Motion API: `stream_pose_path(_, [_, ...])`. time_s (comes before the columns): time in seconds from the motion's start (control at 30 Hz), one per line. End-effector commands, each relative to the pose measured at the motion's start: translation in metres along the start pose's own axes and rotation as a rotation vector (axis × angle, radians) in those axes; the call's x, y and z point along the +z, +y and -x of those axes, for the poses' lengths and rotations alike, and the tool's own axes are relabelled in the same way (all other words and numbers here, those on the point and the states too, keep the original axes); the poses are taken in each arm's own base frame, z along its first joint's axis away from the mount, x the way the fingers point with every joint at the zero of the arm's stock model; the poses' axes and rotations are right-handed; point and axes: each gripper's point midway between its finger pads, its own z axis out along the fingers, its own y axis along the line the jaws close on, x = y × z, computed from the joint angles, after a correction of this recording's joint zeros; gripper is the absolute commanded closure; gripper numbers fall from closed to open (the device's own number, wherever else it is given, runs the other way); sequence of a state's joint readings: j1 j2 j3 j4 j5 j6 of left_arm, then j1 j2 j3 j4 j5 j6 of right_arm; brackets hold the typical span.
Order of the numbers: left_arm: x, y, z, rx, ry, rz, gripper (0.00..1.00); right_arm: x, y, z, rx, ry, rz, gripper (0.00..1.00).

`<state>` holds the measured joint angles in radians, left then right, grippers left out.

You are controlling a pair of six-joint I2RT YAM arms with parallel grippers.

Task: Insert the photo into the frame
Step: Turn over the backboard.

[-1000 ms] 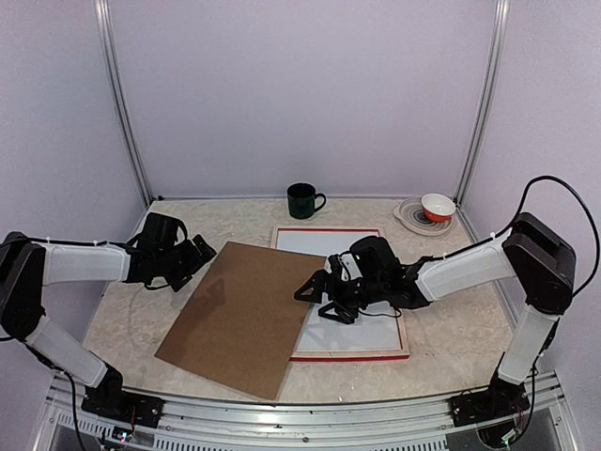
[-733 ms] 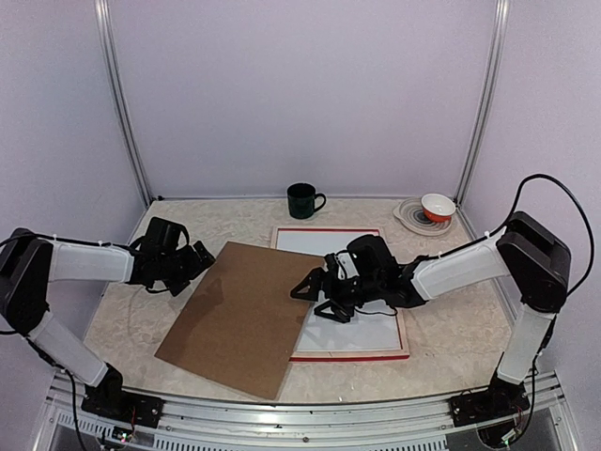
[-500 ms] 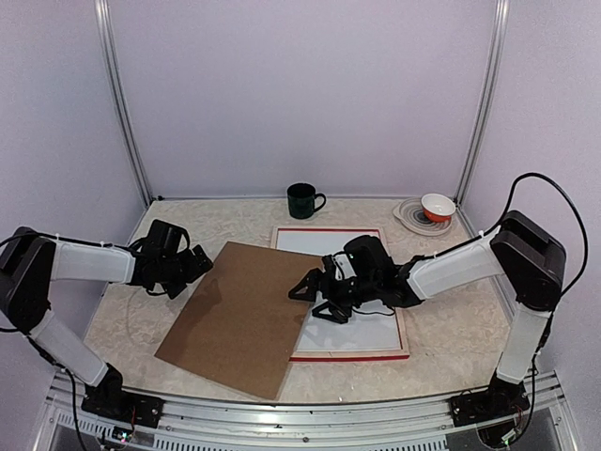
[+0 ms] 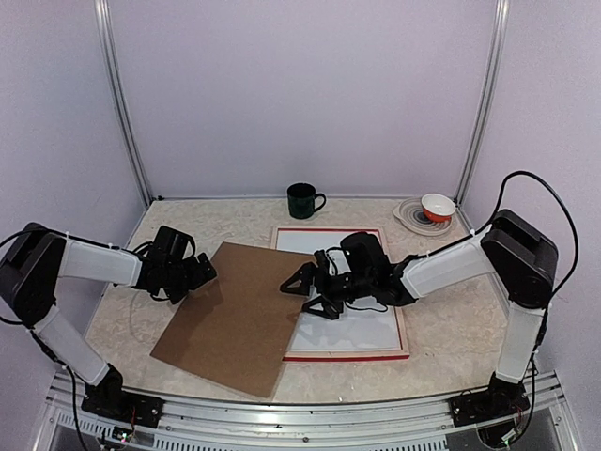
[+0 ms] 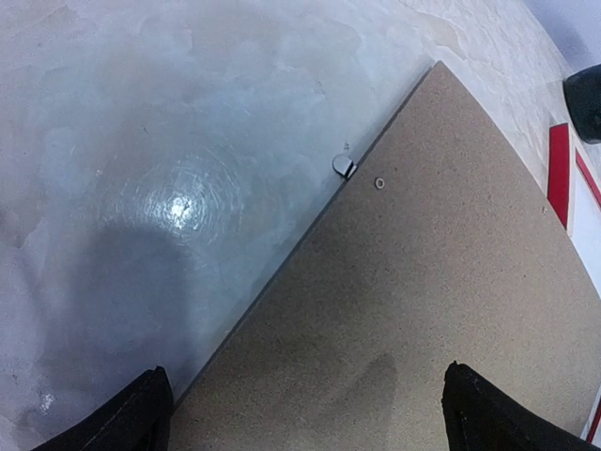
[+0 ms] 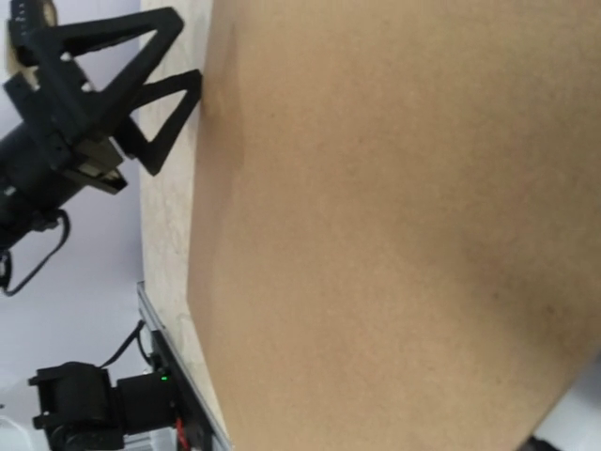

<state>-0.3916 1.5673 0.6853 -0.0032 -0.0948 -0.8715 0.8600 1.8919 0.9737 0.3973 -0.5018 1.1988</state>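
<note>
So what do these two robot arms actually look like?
They match: the left arm and right arm have smooth white tube-shaped shells linked by chunky black joints. Each ends in a black claw, the left gripper and right gripper, with two open triangular fingers. A thin black cable loops over the right arm. No markings are visible.

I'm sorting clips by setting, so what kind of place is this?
Probably a robot test cell in a lab, not a home: plain walls held by aluminium posts, two arms bolted to a metal rail, and a tabletop holding props like a mug and a red frame.
</note>
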Motion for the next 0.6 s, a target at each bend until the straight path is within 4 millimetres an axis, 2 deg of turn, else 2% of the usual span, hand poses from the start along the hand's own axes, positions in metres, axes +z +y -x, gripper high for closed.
stream_pose_path(0.0, [0.005,0.008,-0.014,0.007,0.046,0.016,0.01,-0.002,0.049,0.007,-0.075,-0.011,0.171,0.01])
stream_pose_path(0.23, [-0.002,-0.003,-0.014,-0.017,0.060,-0.034,0.01,-0.013,0.099,0.020,-0.157,-0.041,0.283,0.01])
stream_pose_path(0.57, [-0.024,-0.031,-0.006,-0.052,0.062,-0.152,0.01,-0.023,0.155,0.034,-0.250,-0.054,0.389,0.01])
